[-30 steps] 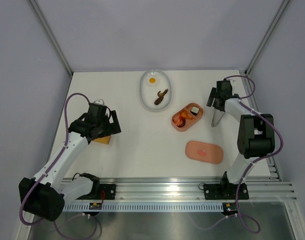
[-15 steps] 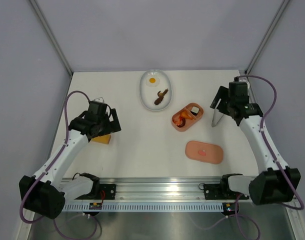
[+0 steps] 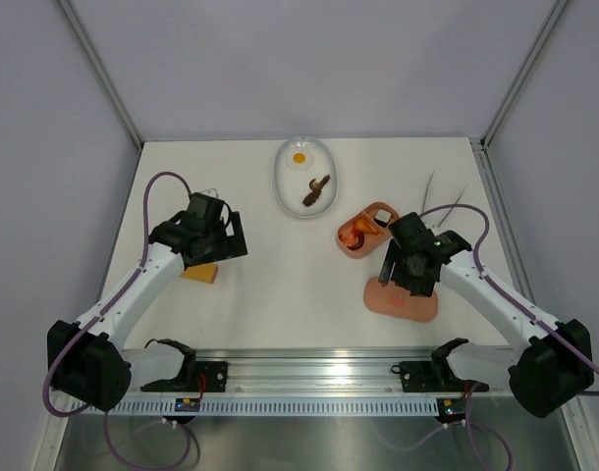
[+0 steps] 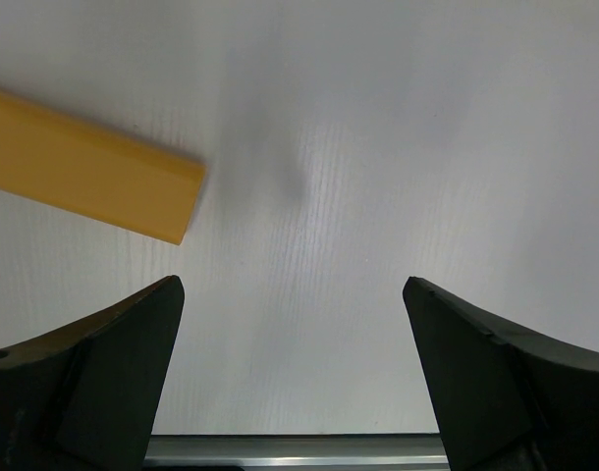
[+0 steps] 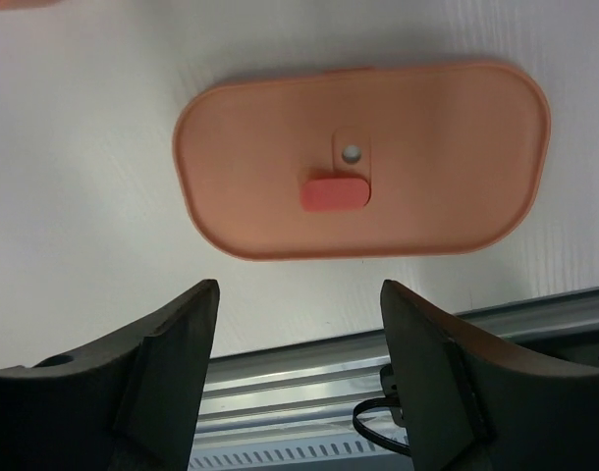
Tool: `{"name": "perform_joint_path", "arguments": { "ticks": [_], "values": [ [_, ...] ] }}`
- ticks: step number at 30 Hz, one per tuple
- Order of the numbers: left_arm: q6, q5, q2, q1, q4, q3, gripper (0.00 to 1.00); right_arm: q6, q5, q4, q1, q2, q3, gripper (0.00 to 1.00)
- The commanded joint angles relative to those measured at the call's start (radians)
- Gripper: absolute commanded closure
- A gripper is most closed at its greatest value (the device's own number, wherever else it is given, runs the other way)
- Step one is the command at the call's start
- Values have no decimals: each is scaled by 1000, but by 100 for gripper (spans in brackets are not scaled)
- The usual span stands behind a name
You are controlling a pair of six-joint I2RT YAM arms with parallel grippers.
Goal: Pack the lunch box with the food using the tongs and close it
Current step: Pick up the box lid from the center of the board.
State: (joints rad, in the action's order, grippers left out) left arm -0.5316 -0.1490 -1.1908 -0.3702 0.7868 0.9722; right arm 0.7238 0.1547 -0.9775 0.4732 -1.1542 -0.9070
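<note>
Near the front-right corner of the surface (image 3: 280,285), the right pincer (image 5: 298,289) hangs released over the lunch box lid (image 5: 447,147), with a thin bare strip to the rail (image 5: 378,343). Tub (image 3: 351,245) close behind. Tongs (image 3: 429,191) by the right edge. Left pincer (image 4: 292,285) released beside the yellow block (image 4: 93,177), open room mid-surface.

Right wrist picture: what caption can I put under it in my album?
Open right hand poised over the pink lid lying flat on the white table.
</note>
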Motion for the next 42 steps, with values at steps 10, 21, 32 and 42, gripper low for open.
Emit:
{"name": "perform_joint_path", "arguments": {
  "ticks": [10,21,32,42],
  "values": [
    [10,9,-12,-9,-46,39,1,20,43,123,42,-188,82,39],
    [8,9,-13,-10,-52,31,1,-24,58,171,42,-298,48,43],
    [18,9,-6,-9,-57,16,1,-3,103,157,41,-361,17,63],
    [24,8,-1,-9,-58,11,1,6,154,99,42,-276,17,100]
  ]
}}
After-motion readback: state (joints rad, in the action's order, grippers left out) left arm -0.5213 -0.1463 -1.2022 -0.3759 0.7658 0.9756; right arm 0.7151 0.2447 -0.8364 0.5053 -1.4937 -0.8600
